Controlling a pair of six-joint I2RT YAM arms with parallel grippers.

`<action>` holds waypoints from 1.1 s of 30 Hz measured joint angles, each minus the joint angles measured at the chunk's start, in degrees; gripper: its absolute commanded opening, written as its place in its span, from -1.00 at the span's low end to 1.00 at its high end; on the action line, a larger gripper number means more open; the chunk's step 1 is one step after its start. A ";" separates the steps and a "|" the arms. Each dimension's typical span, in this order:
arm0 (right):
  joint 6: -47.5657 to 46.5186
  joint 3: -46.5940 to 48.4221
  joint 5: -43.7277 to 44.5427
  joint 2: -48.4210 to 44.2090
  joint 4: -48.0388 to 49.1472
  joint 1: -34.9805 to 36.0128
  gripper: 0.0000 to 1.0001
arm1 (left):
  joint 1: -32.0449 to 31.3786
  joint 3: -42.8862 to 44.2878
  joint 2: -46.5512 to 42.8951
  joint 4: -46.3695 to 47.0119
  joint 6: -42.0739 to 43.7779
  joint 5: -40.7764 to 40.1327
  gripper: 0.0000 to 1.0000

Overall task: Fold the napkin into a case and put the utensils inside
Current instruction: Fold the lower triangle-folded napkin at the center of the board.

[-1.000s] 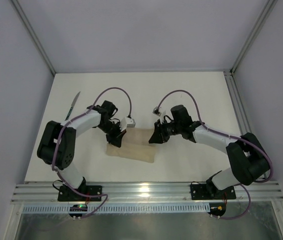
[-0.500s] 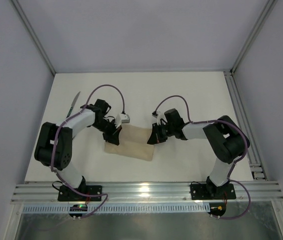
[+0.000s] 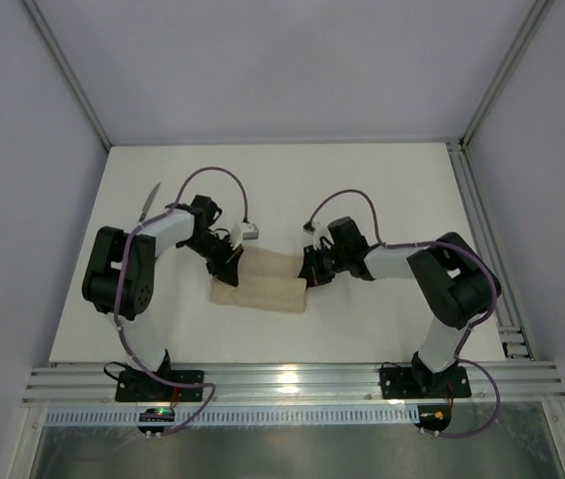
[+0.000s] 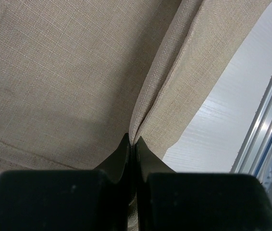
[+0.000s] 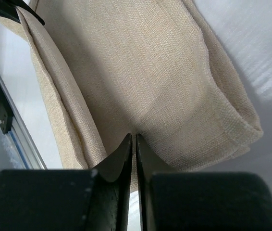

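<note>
Right arm (image 3: pixel 402 261) closer in than before; napkin (image 3: pixel 263 289) edge tight in the left jaws only.

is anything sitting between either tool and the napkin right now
Nothing visible does. The left tool is shut on a fold of the napkin, and the right tool is shut, empty, against the cloth at its other end.

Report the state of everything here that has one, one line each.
Beige-tan cloth napkin: folded into layers, lying on the white table, pinched at the left end only.
Left pincer: shut on the napkin's folded edge.
Right pincer: shut and empty, its tips at the napkin.
Slim silver-tipped utensil: lying on the table, away from both pincers, untouched.
</note>
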 measured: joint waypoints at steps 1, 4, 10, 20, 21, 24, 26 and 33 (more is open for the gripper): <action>-0.24 -0.09 0.42 -0.39 -0.13 0.04 -0.74 | 0.00 0.35 0.44 -0.11 0.02 0.00 -1.00; -1.14 -0.42 2.75 -2.89 -1.90 0.02 -0.58 | -0.11 1.51 1.40 -0.37 0.09 -0.02 -0.99; -1.84 -0.13 10.54 -10.60 -6.93 0.02 -0.20 | -0.96 2.40 2.25 -1.03 0.68 -0.57 -0.99; -2.89 0.85 19.12 -20.61 -8.92 0.96 0.15 | -2.23 3.10 3.76 -1.07 0.57 -2.01 -0.95; -3.08 0.81 19.06 -20.41 -8.68 1.57 0.16 | -2.25 3.15 3.85 -1.03 0.42 -2.16 -0.92; -4.20 0.28 18.64 -18.49 -7.72 3.48 0.18 | -2.27 3.19 4.02 -0.90 -0.33 -2.58 -0.84; -5.16 0.15 18.03 -15.56 -7.10 4.55 0.18 | -2.27 3.19 4.11 -0.76 -0.61 -2.78 -0.82; -7.48 -0.57 16.28 -8.26 -6.40 7.13 -0.11 | -2.47 3.19 4.13 -0.46 -1.73 -3.39 -0.71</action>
